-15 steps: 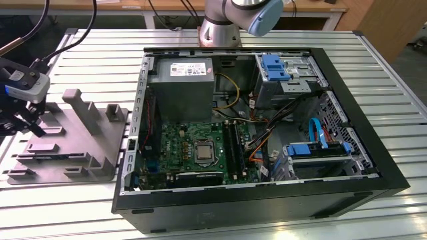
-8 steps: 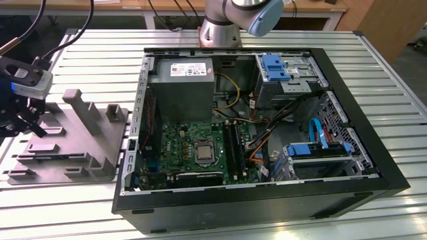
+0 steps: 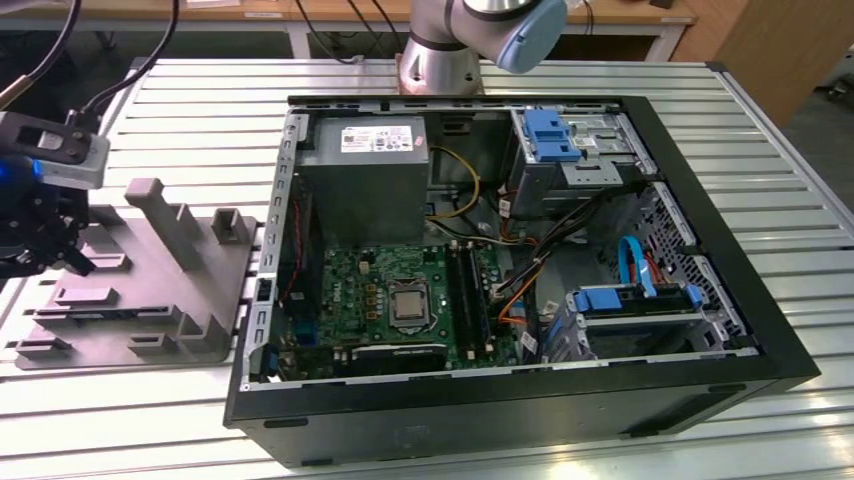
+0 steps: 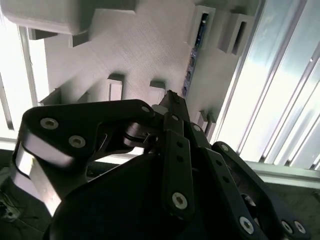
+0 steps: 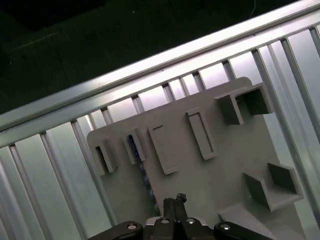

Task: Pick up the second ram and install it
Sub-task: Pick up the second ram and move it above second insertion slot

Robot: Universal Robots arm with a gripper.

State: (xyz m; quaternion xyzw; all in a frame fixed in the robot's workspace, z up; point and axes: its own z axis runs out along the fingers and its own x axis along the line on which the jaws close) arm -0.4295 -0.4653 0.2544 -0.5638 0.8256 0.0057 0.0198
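Hovering over grey holder (image 5: 230,160), tool (image 5: 175,201) pressed together; second ram (image 5: 141,167) seated inside holder.

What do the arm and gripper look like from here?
The arm is silver-grey tubing with a light blue joint cap. The gripper is black, built of jointed links with silver screw heads. A grey box with black cables sits near the wrist.
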